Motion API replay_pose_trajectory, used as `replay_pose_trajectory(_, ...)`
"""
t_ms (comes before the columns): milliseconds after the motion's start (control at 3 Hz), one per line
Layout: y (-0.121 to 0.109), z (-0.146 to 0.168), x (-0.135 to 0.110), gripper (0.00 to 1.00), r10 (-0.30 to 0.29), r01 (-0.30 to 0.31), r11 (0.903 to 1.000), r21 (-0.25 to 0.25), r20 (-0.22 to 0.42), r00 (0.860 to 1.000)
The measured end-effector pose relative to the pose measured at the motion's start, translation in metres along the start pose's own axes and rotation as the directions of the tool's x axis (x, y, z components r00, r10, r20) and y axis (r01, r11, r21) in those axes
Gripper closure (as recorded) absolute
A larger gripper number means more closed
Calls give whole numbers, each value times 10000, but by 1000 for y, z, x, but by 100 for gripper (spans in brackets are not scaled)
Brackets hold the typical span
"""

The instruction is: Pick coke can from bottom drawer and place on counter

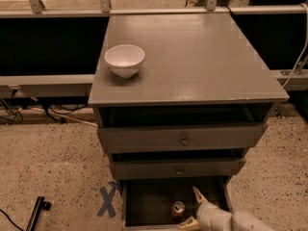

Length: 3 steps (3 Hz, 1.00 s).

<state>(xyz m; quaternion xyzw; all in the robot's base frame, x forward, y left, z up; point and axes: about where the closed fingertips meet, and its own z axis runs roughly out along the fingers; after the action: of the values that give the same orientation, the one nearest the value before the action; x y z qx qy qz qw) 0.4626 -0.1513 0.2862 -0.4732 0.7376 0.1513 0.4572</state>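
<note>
The coke can (178,209) stands upright inside the open bottom drawer (144,201), near its front, with its silver top showing. My gripper (193,209) reaches in from the lower right at drawer level, just right of the can. Its two pale fingers (198,194) are spread open, one behind and one in front, and hold nothing. The grey counter (192,61) forms the top of the cabinet above.
A white bowl (124,60) sits on the counter's left side. The two upper drawers (183,138) with round knobs are slightly pulled out above the bottom drawer. A blue X (107,202) marks the speckled floor left of the cabinet. A black tool (36,213) lies at the lower left.
</note>
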Motion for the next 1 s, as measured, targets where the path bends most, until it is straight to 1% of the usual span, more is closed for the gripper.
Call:
replay_pose_trajectory(333,-17,16,38,26,672,-668,9971,372,-113,9977)
replay_pose_trajectory(667,-20,23,48,47,833,-829,9961,302,-107,9965)
replay_pose_trajectory(1000,-8,26,51,44,960,-963,9952,-182,-125,9953)
